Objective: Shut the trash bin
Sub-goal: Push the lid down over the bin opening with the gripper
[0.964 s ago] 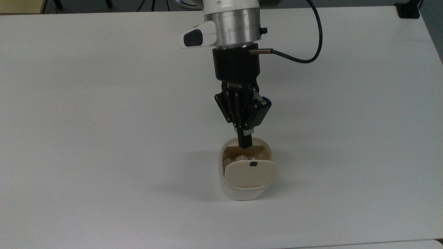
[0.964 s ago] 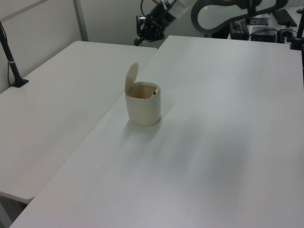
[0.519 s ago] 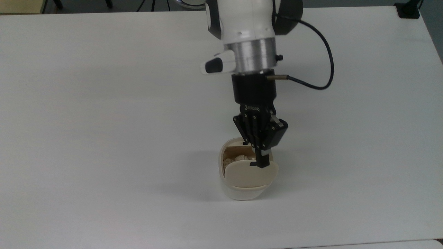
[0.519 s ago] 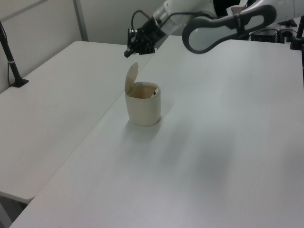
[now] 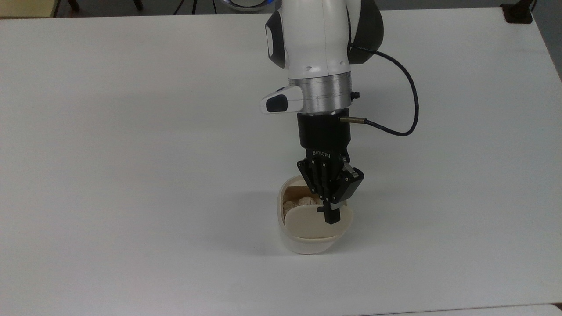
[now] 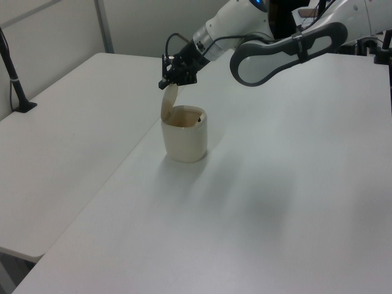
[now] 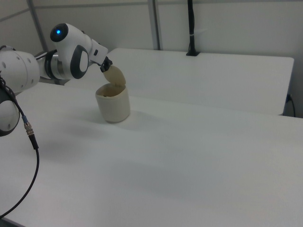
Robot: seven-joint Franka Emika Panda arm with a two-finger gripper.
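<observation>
Trash bin stands near the front-centre of the white surface, its beige lid raised upright and crumpled paper visible inside. Gripper, fingers pressed together, sits at the lid's top edge, holding nothing.

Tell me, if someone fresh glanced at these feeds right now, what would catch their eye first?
Probably the gripper, fingers together, poised at the top edge of the raised lid of the trash bin, which stands alone near the middle of the white table. Next, the open mouth of the bin, with pale crumpled bits inside in the top view, and the black cable looping off the wrist.
</observation>
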